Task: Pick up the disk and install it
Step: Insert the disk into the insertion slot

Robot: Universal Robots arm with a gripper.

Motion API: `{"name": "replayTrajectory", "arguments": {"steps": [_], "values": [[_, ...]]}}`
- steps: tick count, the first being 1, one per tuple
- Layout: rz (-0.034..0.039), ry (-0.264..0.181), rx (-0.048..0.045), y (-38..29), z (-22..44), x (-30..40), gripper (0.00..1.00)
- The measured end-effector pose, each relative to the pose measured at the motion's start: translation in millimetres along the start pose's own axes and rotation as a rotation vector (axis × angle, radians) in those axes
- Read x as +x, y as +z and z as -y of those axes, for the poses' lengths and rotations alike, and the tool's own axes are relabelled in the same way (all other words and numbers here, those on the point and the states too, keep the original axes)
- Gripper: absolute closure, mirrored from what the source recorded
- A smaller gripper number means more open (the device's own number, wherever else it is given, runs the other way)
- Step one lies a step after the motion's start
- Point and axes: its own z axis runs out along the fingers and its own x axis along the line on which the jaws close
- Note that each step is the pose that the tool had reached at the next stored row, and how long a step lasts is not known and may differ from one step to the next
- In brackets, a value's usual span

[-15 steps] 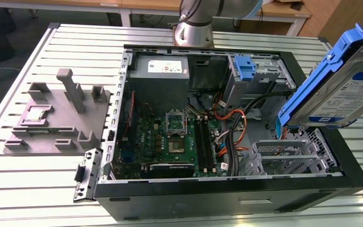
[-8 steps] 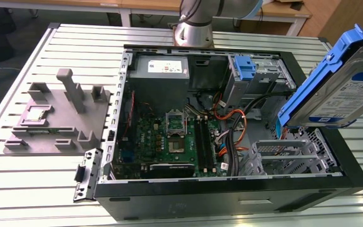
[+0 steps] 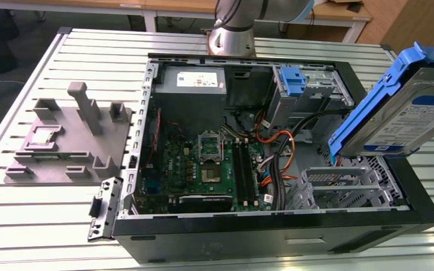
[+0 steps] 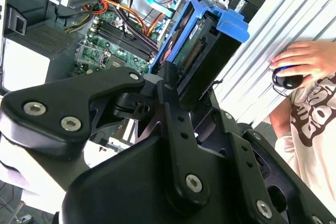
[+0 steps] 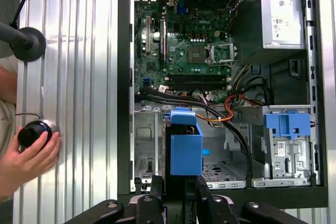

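Note:
The disk (image 3: 411, 110), a silver drive with a white-and-blue label in a bright blue bracket, hangs tilted in the air above the case's corner at the exterior view's right. My gripper (image 4: 191, 85) is shut on it, its black fingers clamping the drive's sides. In the first wrist view the disk (image 5: 186, 148) shows edge-on between the fingers of the gripper (image 5: 181, 184), over the grey metal drive cage (image 5: 223, 174). The same cage (image 3: 343, 183) sits below the disk inside the open computer case (image 3: 277, 217).
Inside the case are a green motherboard (image 3: 209, 164), a grey power-supply box (image 3: 194, 82), orange and black cables (image 3: 281, 152) and a fixed blue-handled drive bay (image 3: 293, 82). A grey fixture (image 3: 66, 141) stands on the slatted table. A person's hand (image 5: 26, 161) rests on a black device beside the case.

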Motion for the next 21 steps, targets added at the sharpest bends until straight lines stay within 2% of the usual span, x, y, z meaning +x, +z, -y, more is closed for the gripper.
{"name": "replayTrajectory", "arguments": {"steps": [21], "values": [[0.0004, 0.000, 0.0000, 18.8, 1.2, 1.3, 0.65]]}}
